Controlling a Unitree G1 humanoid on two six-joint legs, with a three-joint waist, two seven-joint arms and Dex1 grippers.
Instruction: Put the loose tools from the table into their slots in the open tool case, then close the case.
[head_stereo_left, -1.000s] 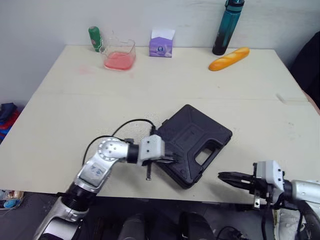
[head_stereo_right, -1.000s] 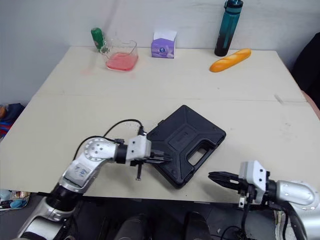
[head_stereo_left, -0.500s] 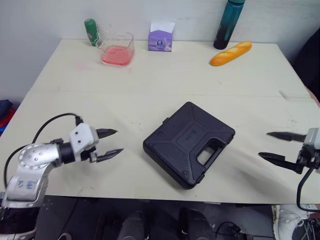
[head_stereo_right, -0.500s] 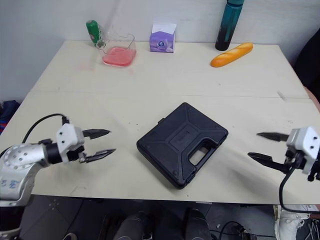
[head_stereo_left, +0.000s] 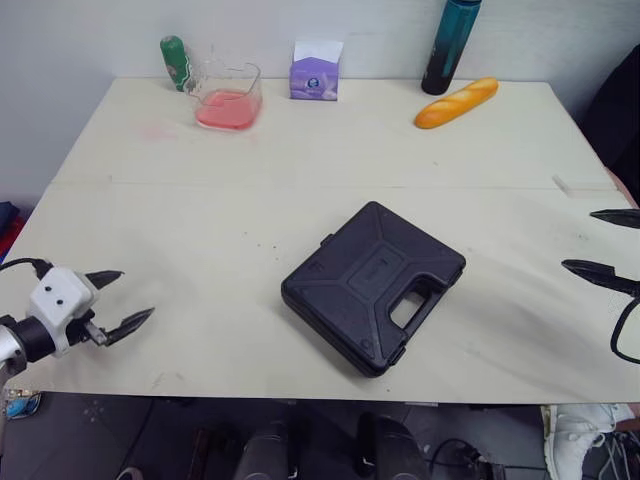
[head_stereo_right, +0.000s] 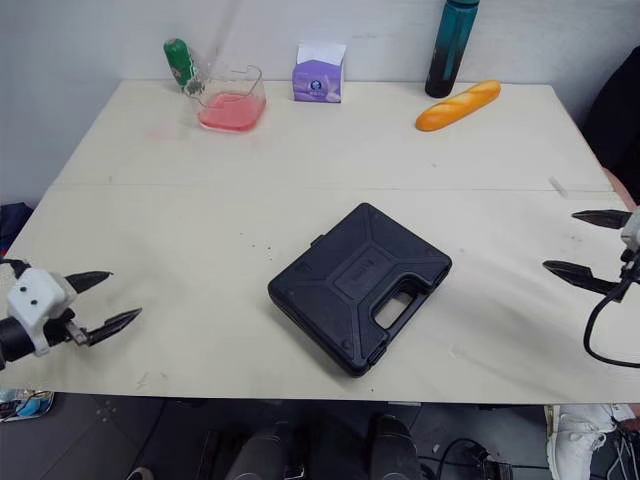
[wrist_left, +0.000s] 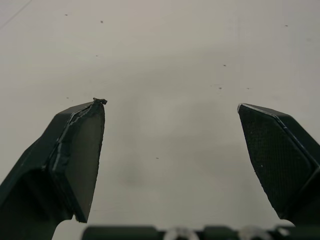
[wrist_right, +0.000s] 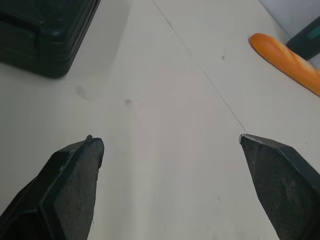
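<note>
Cream table (head_stereo_left: 300, 150), wall behind. Tool case (head_stereo_left: 372, 285) lies flat near the front-centre, turned diagonally, with the handle cutout (head_stereo_left: 410, 310) facing the front right corner. The lid is down and both halves meet all round. You can't tell from these views whether the latches are snapped.

Left gripper (head_stereo_left: 137, 292) hangs off the front left corner, jaws spread wide and holding nothing. Its wrist view has bare tabletop between the fingers (wrist_left: 80, 150).

Right gripper (head_stereo_left: 578, 239) is out at the right edge, also spread wide and empty. Its wrist view looks past a corner of the case toward the bread loaf (wrist_right: 285, 60).

Both are well apart from the case. My read is that this is a parked pose: arms wide so nothing can nudge the closed lid, jaws apart because there's nothing to carry.

Back row, along the wall and well apart from the case:
- green bottle (head_stereo_left: 173, 62)
- clear tub with pink contents (head_stereo_left: 227, 97)
- purple box (head_stereo_left: 315, 72)
- teal bottle (head_stereo_left: 443, 48)
- the bread loaf, just in front of the teal bottle

None of these are tools, so leave them.

Judgement: stowing and closing both look done. If you want certainty, check the latches on the handle edge. An unlatched lid would spring open on lift.
</note>
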